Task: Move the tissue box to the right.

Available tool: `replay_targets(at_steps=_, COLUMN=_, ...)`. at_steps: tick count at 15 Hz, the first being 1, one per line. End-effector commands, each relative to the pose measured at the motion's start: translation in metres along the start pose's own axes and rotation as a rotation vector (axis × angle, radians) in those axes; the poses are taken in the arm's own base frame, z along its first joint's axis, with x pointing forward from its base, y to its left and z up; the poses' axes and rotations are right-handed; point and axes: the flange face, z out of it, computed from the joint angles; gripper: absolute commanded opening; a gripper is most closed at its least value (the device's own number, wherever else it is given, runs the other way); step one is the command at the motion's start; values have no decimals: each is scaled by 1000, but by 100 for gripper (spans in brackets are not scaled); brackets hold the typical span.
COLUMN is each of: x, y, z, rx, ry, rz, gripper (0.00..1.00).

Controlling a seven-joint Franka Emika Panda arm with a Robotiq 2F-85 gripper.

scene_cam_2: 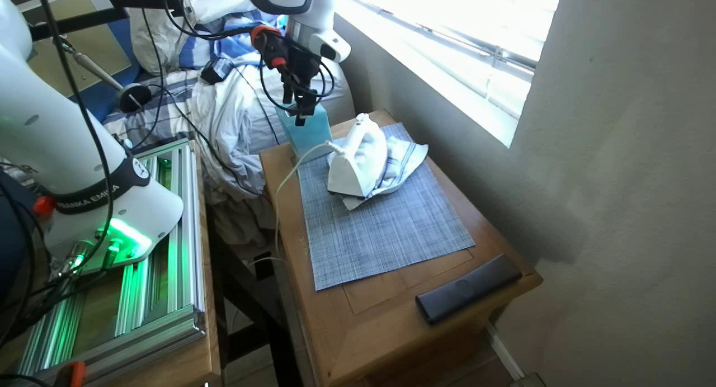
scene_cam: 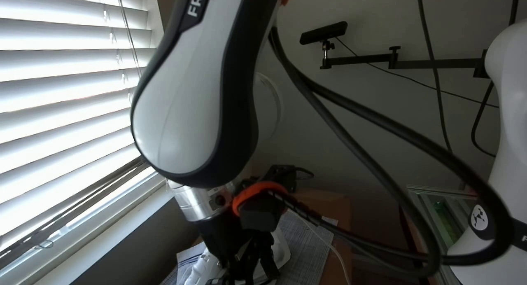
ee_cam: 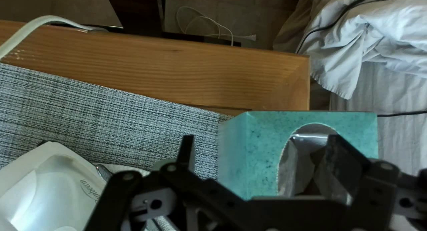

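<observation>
1. Pincer (ee_cam: 262, 151): one unit with two dark fingers, set wide apart; one finger stands beside the tissue box (ee_cam: 262, 137), on the side of the iron (ee_cam: 50, 191); the other overlaps the opening in the box top; whether it enters the opening or hangs above cannot be determined.
2. Tissue box, position: below the pincer, at a corner of the table (scene_cam_2: 358, 342); seen from the wrist, one wall and part of the top appear between the fingers; quantity, one.
3. Tissue box, finish: turquoise, mottled with dark specks; flat-sided body; one oval cut-out facing the pincer, glossy clear film within.
4. Iron: quantity, one; beside the pincer; smooth white shell, rounded contours; one cloth (scene_cam_2: 405, 163), crumpled and blue-striped, lies against it.
5. Placemat (scene_cam_2: 386, 225): quantity, one; flat grey weave; begins beneath the iron-side finger and extends away from the pincer.
6. Table: quantity, one; brown wood, visible grain; below the pincer.
7. Dark oblong item (scene_cam_2: 469, 288): quantity, one; smooth surface; at the table end farthest from the pincer.
8. Bedding (ee_cam: 383, 40): pale, creased fabric; past the table edge, on the pincer's side away from the iron.
</observation>
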Motion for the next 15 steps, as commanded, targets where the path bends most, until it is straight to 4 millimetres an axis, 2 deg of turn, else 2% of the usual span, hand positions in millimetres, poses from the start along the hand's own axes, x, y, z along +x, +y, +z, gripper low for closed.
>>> replay_targets(at_steps=1, x=0, y=0, z=0, rx=0, ry=-1, rz=0, gripper=100)
replay_targets(at_steps=15, x=9, y=-2, z=5, rx=-6, ry=64, rz=-13, gripper=100)
